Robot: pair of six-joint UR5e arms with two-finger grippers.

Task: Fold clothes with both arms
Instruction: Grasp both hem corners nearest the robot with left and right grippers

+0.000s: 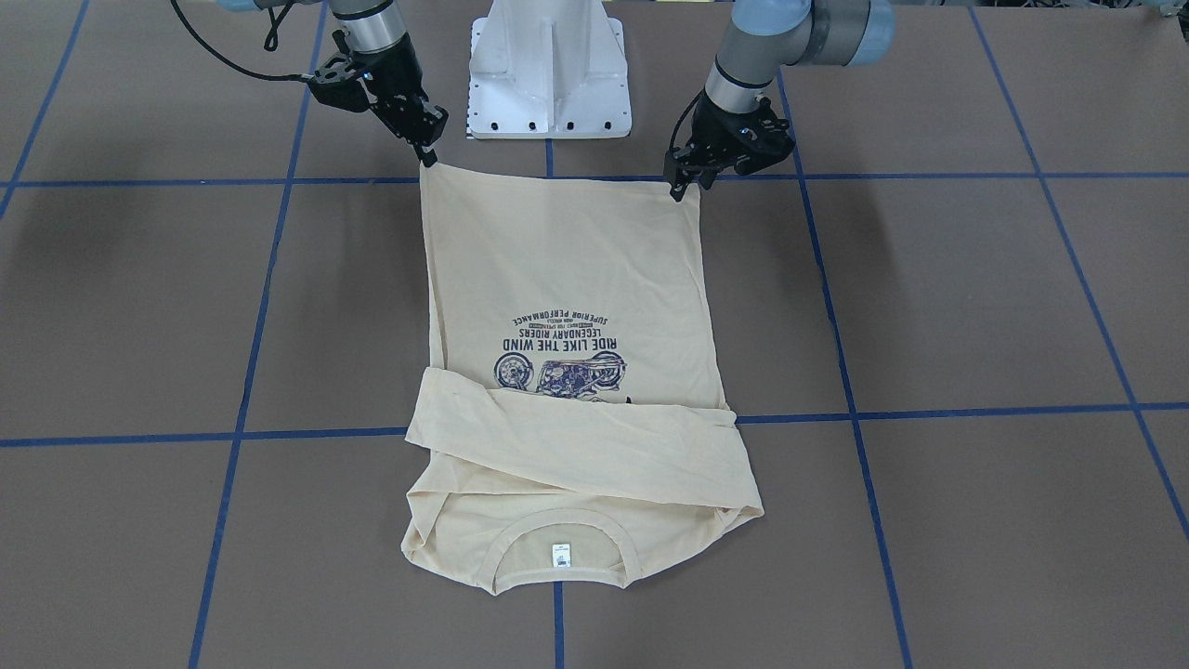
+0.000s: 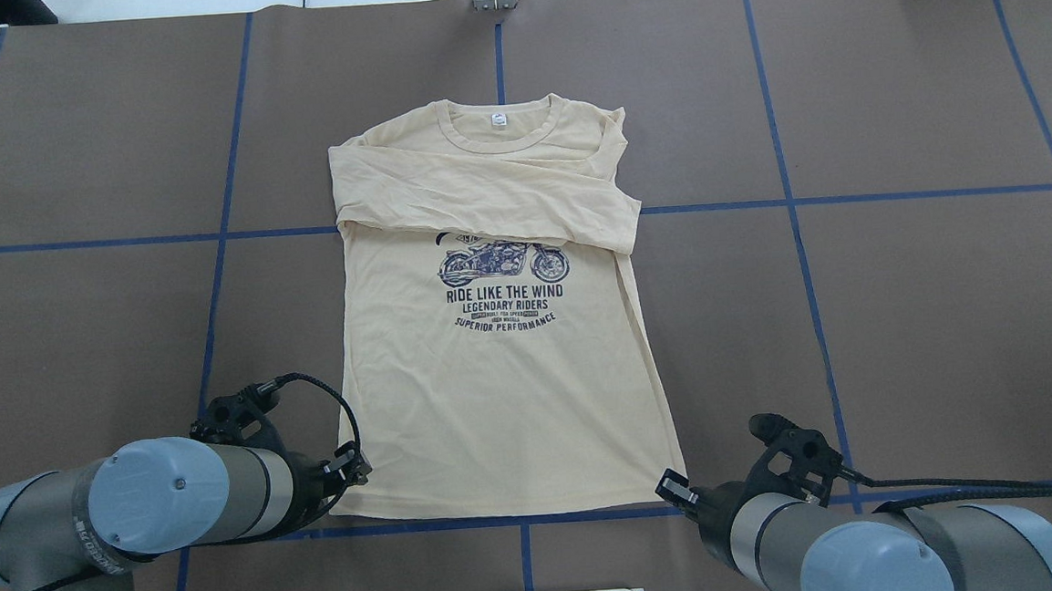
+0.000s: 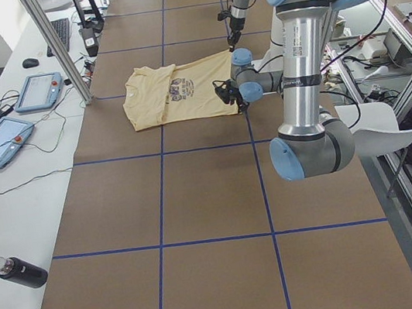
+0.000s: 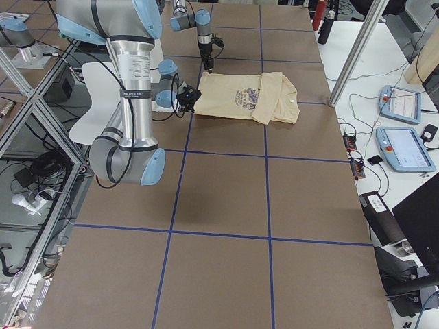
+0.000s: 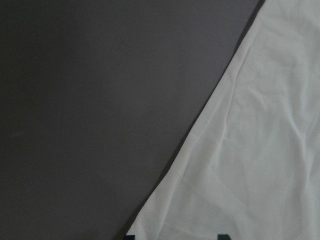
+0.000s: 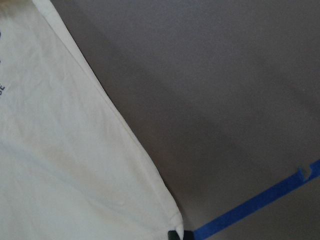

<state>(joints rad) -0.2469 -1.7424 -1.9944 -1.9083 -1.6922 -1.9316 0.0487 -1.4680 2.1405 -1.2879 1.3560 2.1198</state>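
Note:
The pale beige T-shirt [image 1: 567, 279] [image 2: 496, 407] lies flat on the brown table, print up. Its collar is on the far side from the robot and its sleeves are folded across the chest. My left gripper [image 1: 685, 186] [image 2: 354, 475] is at the hem's left corner. In the left wrist view its fingertips [image 5: 222, 236] stand apart over the fabric [image 5: 260, 150], so it is open. My right gripper [image 1: 429, 156] [image 2: 675, 487] is at the hem's other corner. It looks shut, its tips meeting at the corner of the cloth [image 6: 60, 150].
The white pedestal base [image 1: 548, 74] stands just behind the hem, between the two arms. Blue tape lines [image 2: 785, 202] grid the table. Beyond the collar side a bench holds tablets [image 3: 0, 144], a dark bottle [image 3: 21, 271] and a metal post [image 3: 57, 53].

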